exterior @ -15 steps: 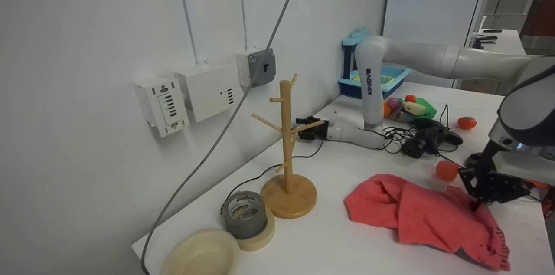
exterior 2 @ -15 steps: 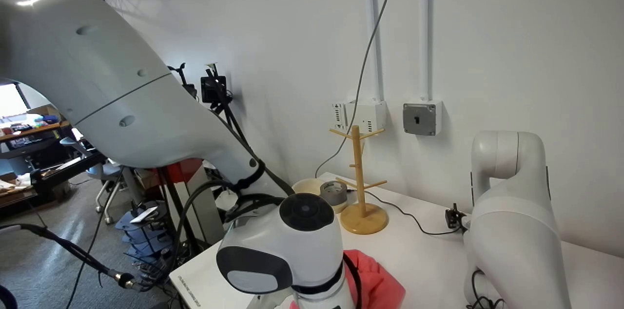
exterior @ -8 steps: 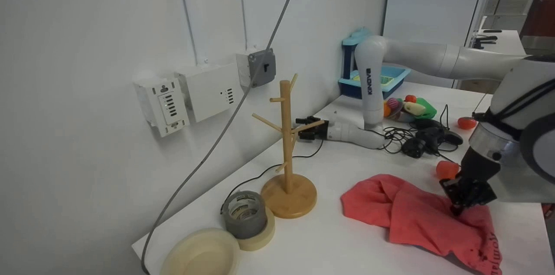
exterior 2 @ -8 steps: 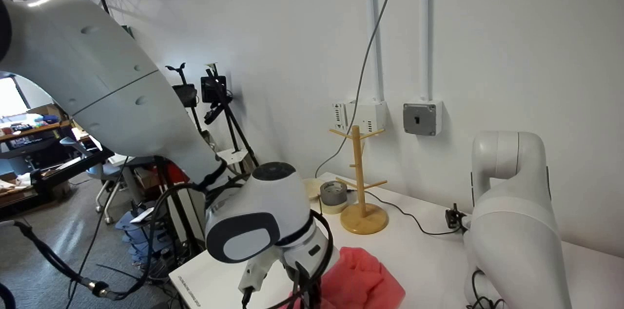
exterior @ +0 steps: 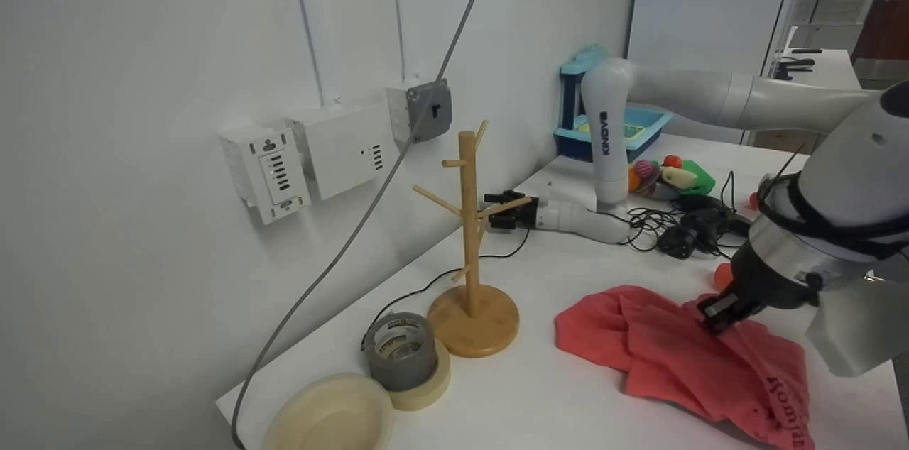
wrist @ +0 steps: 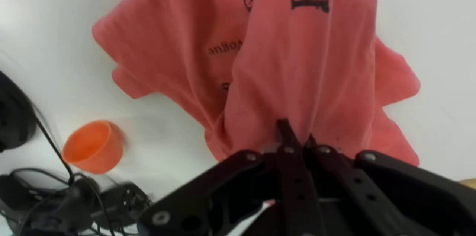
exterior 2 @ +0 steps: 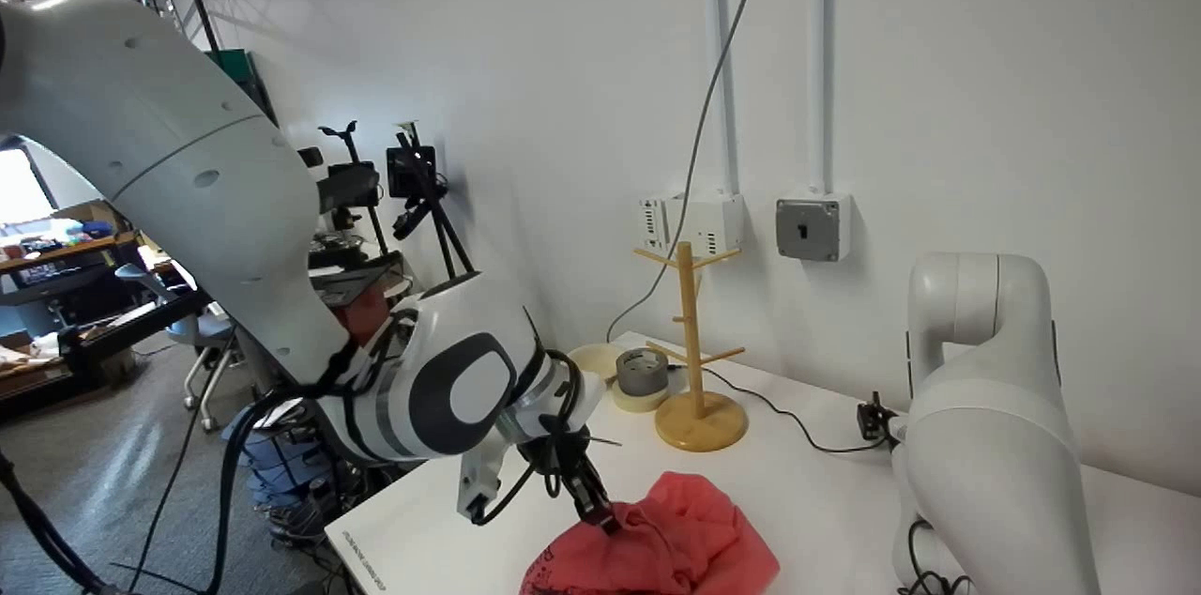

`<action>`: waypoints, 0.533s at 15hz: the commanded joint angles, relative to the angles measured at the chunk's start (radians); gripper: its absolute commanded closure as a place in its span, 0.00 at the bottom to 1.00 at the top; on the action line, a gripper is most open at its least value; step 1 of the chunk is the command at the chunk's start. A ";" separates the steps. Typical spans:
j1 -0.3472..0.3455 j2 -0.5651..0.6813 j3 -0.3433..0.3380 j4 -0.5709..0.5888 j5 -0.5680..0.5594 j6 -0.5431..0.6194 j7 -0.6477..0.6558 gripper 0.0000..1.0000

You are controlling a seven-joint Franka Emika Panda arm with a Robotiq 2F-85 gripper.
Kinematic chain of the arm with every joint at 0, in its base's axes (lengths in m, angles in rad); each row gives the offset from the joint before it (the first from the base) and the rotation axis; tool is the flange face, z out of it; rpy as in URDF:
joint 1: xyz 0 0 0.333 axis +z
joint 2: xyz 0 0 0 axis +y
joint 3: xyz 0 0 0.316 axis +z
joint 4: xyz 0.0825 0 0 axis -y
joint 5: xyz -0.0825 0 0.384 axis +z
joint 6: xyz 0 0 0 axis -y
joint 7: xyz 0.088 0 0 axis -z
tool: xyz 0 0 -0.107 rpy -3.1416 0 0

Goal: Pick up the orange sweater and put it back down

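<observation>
Slim black fingers [wrist: 292,165] tight together, pinching a fold of crumpled coral-red fabric sweater [wrist: 297,68], the rest sprawling beneath them on the white worktop [exterior: 561,400]!

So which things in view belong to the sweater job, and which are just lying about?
Part of the job:
orange sweater
gripper

Just lying about:
wooden mug tree
gray tape roll
beige tape roll
pale dish
small orange cup
black corded gear
colorful toys
</observation>
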 commanded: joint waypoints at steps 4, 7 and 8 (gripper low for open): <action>0.116 -0.210 -0.033 -0.098 -0.086 -0.020 -0.028 0.99; 0.109 -0.296 0.072 -0.184 0.049 -0.024 -0.178 0.99; 0.122 -0.321 0.101 -0.213 0.122 -0.030 -0.250 0.99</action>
